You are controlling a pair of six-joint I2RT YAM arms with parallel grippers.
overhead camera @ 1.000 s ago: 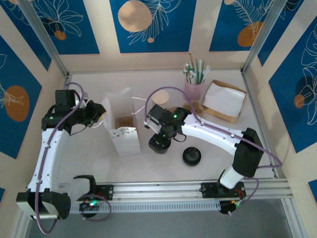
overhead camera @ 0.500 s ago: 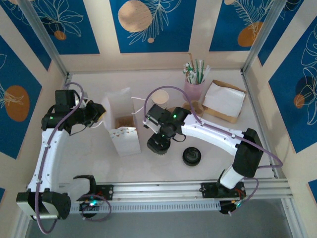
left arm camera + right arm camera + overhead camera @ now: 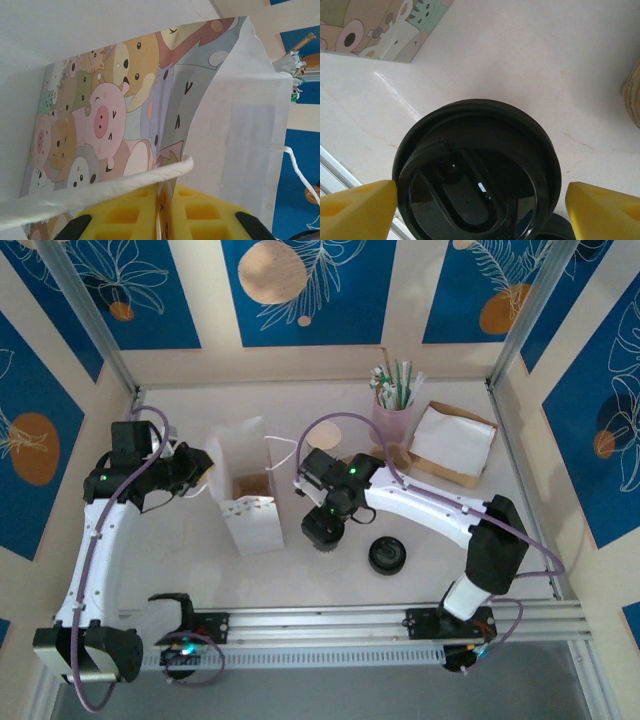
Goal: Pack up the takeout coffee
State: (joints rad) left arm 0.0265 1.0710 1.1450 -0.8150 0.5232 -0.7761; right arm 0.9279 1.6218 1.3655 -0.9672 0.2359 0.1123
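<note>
The right wrist view gives what the overhead view cannot: the takeout coffee (image 3: 477, 172) seen close from above. Its round black lid sits between the yellow pads (image 3: 357, 210) of the right gripper (image 3: 477, 205), whose jaws stand apart on either side, with desk visible between the lid and the right-hand pad. The overhead view places that cup (image 3: 322, 538) upright on the desk (image 3: 180, 540), just right of the paper bag (image 3: 250, 502) and under the right gripper (image 3: 325, 520).

The left wrist view shows the bag's cartoon-animal print (image 3: 100, 115) and the jaws of the left gripper (image 3: 160, 210) pressed together on its rim. From above, the left gripper (image 3: 203, 478) is at the bag's left wall.

Counted from overhead:
- one bag, open
- one lidded cup
- one loose black lid (image 3: 387, 555), near the cup on its right
- one pink cup of straws (image 3: 393, 415)
- two arms
</note>
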